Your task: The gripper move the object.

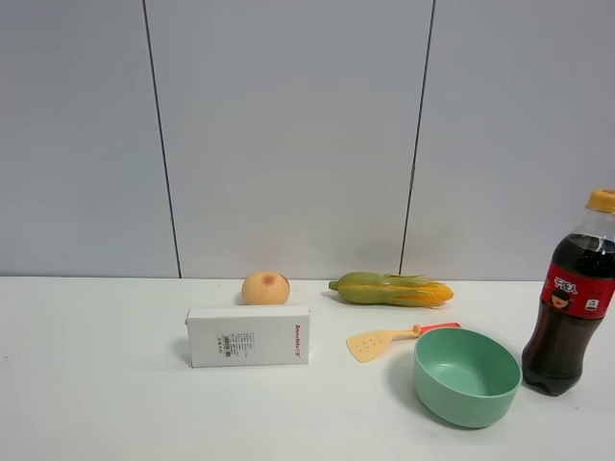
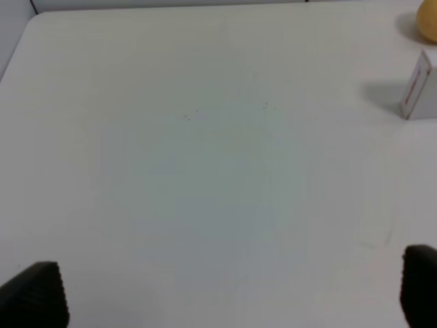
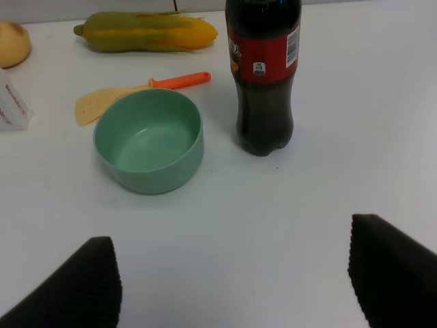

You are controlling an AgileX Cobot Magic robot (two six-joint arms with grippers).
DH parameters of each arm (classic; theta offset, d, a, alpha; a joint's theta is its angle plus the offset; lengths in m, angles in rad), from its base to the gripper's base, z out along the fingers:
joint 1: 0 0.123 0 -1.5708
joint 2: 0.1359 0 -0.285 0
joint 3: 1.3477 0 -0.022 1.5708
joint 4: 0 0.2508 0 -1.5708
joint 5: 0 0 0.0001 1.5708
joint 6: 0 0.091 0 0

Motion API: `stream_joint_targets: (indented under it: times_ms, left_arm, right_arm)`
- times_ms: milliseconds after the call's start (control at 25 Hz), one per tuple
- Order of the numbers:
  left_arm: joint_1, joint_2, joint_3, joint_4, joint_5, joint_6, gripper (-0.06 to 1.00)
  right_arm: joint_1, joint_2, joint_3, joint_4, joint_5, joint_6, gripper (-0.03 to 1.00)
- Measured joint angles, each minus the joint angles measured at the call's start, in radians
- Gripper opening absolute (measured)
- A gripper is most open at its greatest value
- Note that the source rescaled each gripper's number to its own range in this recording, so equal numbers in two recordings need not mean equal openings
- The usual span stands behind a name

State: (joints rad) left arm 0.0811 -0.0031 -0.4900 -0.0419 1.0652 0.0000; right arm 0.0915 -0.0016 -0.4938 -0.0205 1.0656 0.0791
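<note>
Bottle: the tall clear plastic cola bottle (image 1: 570,298) with yellow cap and red label stood upright on your white surface (image 1: 96,384), at the right edge of the high view, just beside the green round bowl (image 1: 467,376).
Right gripper (image 3: 235,273): your jaws were spread wide, holding nothing, away from the bottle.
Left gripper (image 2: 232,294): your jaws were parted over bare surface.
Others: white rectangular box (image 1: 249,336), yellow spatula with orange handle (image 1: 396,340), corn cob (image 1: 391,289), round peach (image 1: 265,287).
</note>
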Motion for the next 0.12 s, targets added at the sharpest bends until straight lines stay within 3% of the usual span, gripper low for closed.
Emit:
stream_joint_targets:
  times_ms: [120]
  left_arm:
    - [0.0,0.0,0.0,0.0,0.0,0.0,1.0]
  right_arm:
    - [0.0,0.0,0.0,0.0,0.0,-0.001,0.79]
